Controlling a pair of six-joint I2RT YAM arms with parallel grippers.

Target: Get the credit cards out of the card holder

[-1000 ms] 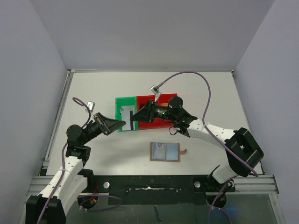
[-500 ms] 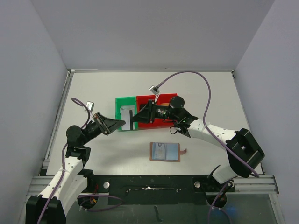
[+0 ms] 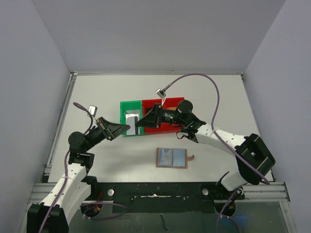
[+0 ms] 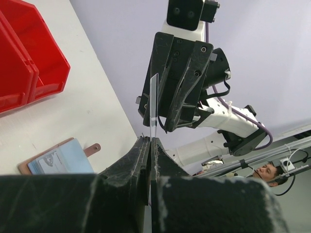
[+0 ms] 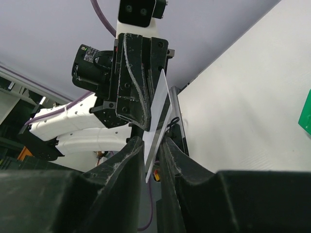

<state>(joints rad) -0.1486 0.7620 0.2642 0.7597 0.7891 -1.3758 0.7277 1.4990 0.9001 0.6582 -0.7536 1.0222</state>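
Observation:
A silver-grey credit card (image 3: pixel 131 119) is held in the air between my two grippers, over the green bin. My left gripper (image 3: pixel 128 128) is shut on one edge of it; in the left wrist view the card (image 4: pixel 153 104) stands edge-on out of the closed jaws (image 4: pixel 149 140). My right gripper (image 3: pixel 138 123) faces the left one. Its fingers (image 5: pixel 151 140) sit on either side of the tilted card (image 5: pixel 158 119), slightly parted. The brown card holder (image 3: pixel 172 158) lies open on the table, blue-grey pockets up, strap tab to the right. It also shows in the left wrist view (image 4: pixel 58 158).
A green bin (image 3: pixel 127 106) and a red bin (image 3: pixel 167 103) stand side by side at mid-table behind the grippers. The red bin shows in the left wrist view (image 4: pixel 29 63). Cables loop over both arms.
The two grippers have stayed about as far apart over the green bin. The card between them shows more of its silver face.

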